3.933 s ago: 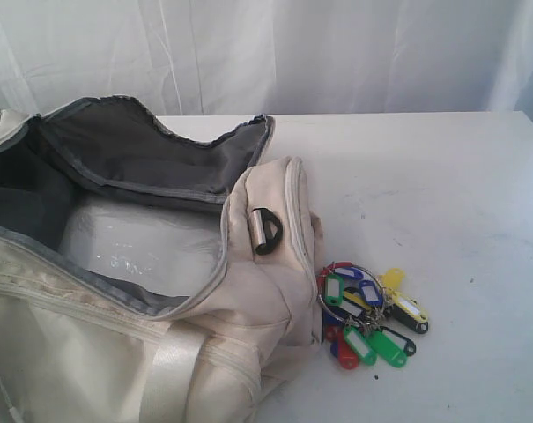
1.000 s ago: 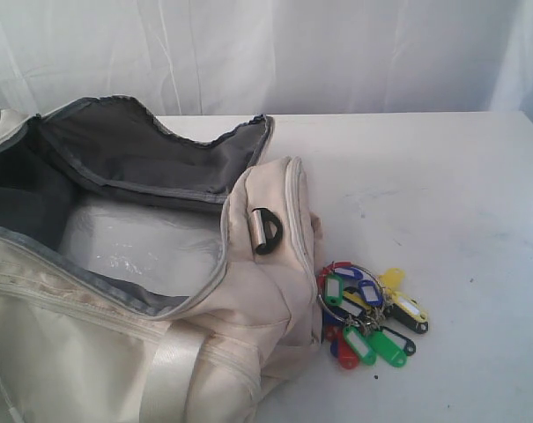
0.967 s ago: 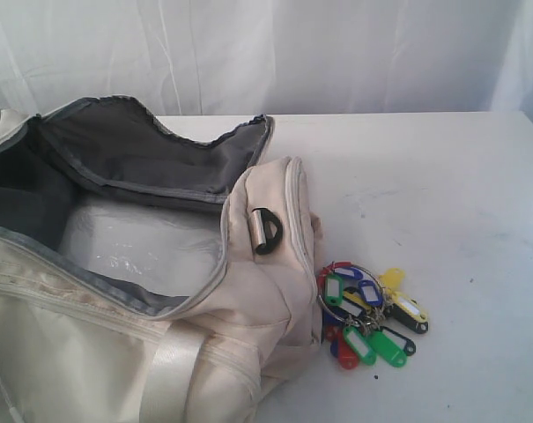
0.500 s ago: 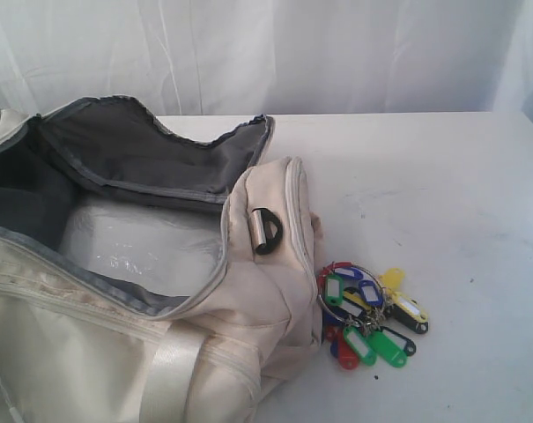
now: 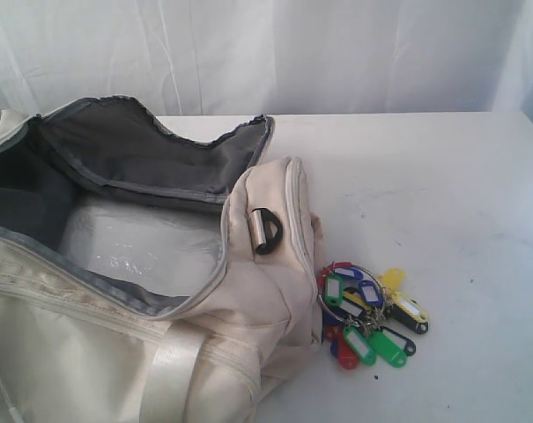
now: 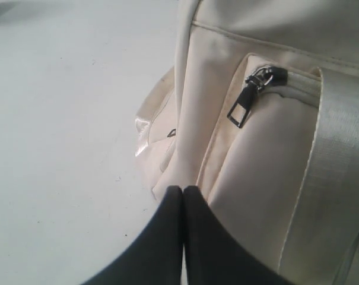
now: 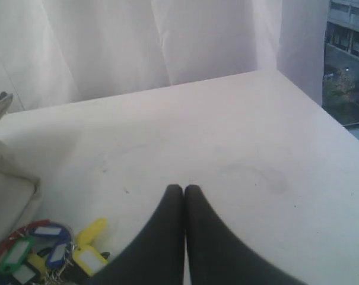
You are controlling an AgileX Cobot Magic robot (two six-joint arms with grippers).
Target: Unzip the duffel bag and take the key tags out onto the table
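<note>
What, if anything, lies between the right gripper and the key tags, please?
Nothing visible does: only bare table separates the shut right gripper from the key tags, which lie beside the duffel bag.

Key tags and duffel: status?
Left gripper almost shut; right gripper shut, empty. Cream fabric duffel bag unzipped; coloured plastic key tags on white tabletop beside it. No obstruction seen.

The duffel bag (image 5: 257,304) is soft, dull cream cloth with a slightly shiny woven strap (image 5: 166,370). The key tags (image 5: 369,319) are glossy plastic on shiny metal rings (image 5: 363,268). The table (image 5: 442,203) looks smooth and white.
</note>
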